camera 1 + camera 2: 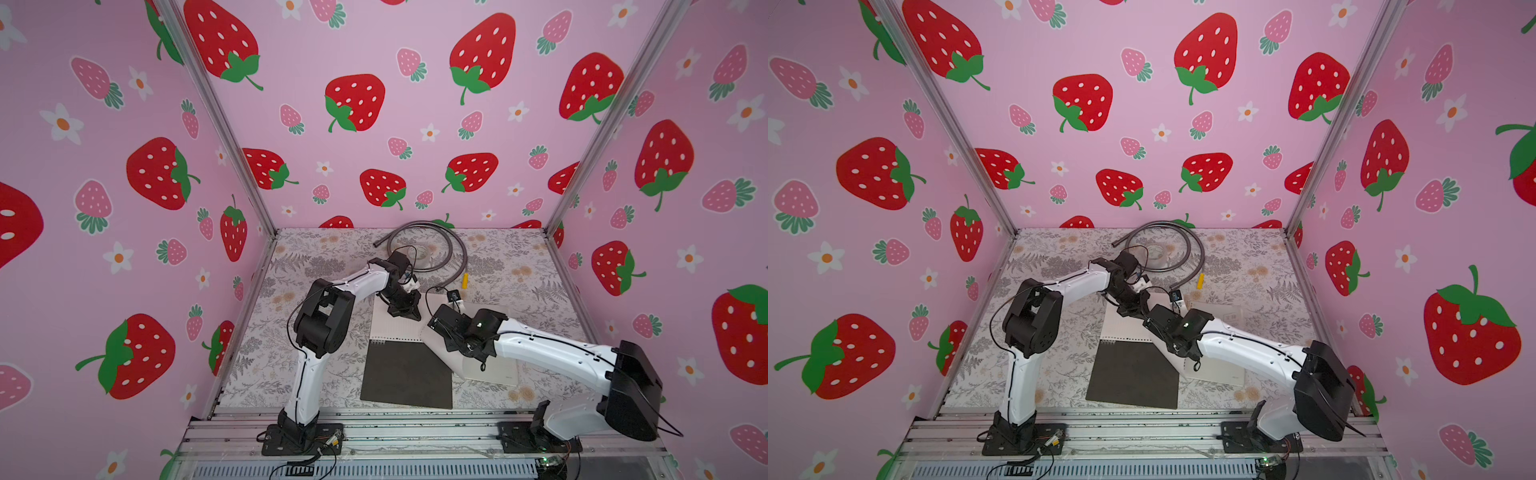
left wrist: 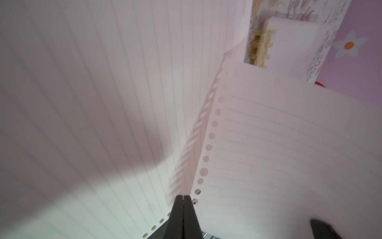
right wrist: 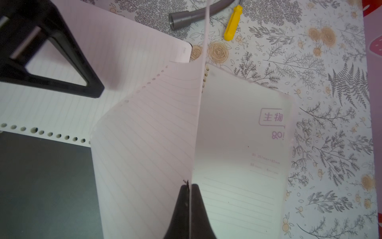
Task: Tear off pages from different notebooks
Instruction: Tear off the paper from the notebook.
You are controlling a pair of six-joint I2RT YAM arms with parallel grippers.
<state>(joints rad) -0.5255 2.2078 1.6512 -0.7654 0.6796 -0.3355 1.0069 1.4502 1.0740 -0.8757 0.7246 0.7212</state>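
1. The right end effector (image 3: 189, 187) is clamped on one lined page (image 3: 144, 144). The page stands on edge (punched holes along its far side) just beside the whitish notebook (image 3: 244, 144).
2. The left end effector (image 2: 183, 197) is fully closed. Its tips are over the middle of the open page (image 1: 388, 328) of the dark notebook (image 1: 407, 374). Whether it nips any paper, I cannot tell.
3. Count: two notebooks side by side on the bench (image 1: 519, 266), two pages showing, two end effectors.

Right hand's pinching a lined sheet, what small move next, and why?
Probably carry the lined white paper page aside: the right hand pinches its edge, and its punched holes look free of the translucent whitish spiral notebook.
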